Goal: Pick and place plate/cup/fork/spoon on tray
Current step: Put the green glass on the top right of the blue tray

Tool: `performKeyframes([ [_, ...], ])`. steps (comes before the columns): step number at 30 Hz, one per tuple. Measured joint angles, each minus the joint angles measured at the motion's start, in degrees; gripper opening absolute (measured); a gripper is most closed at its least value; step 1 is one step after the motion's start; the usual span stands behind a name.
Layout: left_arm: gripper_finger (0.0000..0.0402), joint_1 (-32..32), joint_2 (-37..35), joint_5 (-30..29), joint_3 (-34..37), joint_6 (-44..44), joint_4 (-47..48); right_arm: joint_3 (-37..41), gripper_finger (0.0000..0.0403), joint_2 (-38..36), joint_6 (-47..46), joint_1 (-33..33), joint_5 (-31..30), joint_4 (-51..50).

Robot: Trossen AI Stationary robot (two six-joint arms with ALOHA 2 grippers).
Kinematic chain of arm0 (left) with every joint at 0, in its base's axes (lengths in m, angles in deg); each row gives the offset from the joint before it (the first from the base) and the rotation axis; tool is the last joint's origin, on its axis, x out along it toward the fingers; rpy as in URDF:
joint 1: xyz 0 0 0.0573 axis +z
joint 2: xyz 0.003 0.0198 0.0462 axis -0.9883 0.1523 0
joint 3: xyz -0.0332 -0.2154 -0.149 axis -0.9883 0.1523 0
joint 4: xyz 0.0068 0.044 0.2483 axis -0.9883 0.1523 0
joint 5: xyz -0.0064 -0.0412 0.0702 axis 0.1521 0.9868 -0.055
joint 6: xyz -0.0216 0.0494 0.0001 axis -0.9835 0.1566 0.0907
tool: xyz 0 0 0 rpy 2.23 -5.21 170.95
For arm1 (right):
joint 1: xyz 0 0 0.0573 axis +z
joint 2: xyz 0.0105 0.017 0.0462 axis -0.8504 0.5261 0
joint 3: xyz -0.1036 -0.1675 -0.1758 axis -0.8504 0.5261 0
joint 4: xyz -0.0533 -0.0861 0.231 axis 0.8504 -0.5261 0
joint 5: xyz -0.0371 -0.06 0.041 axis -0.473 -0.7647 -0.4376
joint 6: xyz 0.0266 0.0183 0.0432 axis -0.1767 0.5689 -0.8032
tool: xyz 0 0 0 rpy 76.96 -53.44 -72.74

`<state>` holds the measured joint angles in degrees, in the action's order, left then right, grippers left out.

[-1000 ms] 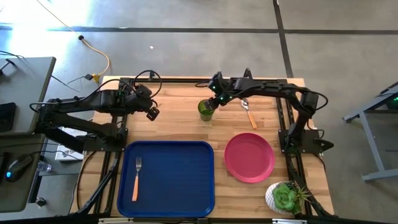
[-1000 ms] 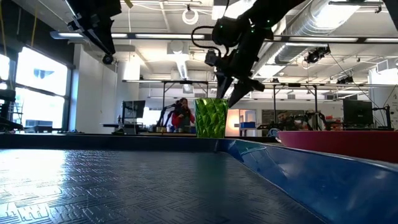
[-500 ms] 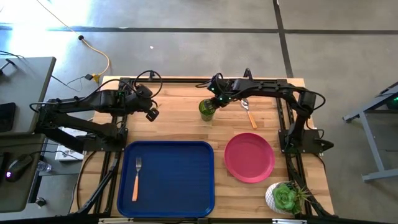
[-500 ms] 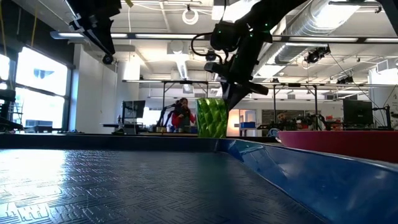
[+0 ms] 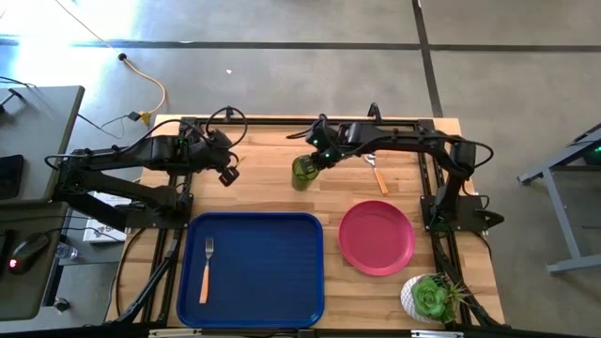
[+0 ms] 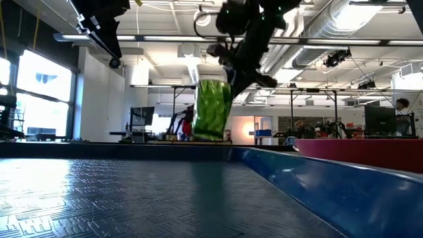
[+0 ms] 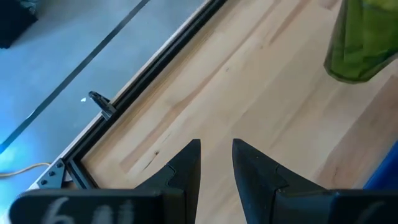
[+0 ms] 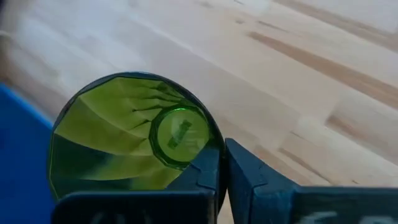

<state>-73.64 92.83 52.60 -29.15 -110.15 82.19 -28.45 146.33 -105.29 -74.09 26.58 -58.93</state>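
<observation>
The green cup (image 5: 302, 171) hangs above the wood near the table's far middle, with my right gripper (image 5: 317, 158) shut on its rim. In the low view the cup (image 6: 211, 109) is tilted and clear of the table. The fork (image 5: 207, 269) lies on the left part of the blue tray (image 5: 282, 282). The pink plate (image 5: 377, 238) rests flat on the table, right of the tray. The spoon (image 5: 376, 172) lies on the wood at the far right. My left gripper (image 5: 228, 174) hovers over the far left of the table, open by a narrow gap (image 7: 216, 163), with nothing between its fingers. My right gripper pinches the cup's wall at its rim (image 8: 211, 146), on the side toward the table's right. One finger (image 8: 202, 177) is inside the cup and the other (image 8: 252, 177) is outside. The fingers come from above, slanting down. The cup hangs tilted, lifted clear of the table.
A white pot with a green succulent (image 5: 430, 299) stands at the table's near right corner. Bare wood lies between the cup and the tray's far rim (image 5: 255, 216). People and equipment show in the room beyond the table.
My right gripper has shut on the cup's rim, then gone up and a little toward the table's left edge. The cup, which stood upright on the wood, now hangs tilted and clear of it.
</observation>
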Motion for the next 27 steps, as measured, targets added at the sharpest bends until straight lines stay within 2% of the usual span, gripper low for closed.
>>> performKeyframes([
  [6,0.0081,-0.02,0.00,0.76,0.00,1.33,0.02,-8.76,0.0002,-0.04,-1.17,5.96,-6.38,-5.99],
  [14,0.0081,-0.02,0.00,4.86,0.00,1.21,0.00,-17.39,0.0001,-0.11,2.65,14.23,-7.37,-11.15],
  [19,0.0081,-0.02,0.00,8.57,0.00,-2.58,0.02,-18.35,0.0001,-0.11,6.25,17.90,-7.18,-12.77],
  [27,0.0081,-0.03,0.02,14.58,0.00,-12.27,0.29,-18.38,0.0000,1.57,6.53,21.70,-5.66,-17.12],
])
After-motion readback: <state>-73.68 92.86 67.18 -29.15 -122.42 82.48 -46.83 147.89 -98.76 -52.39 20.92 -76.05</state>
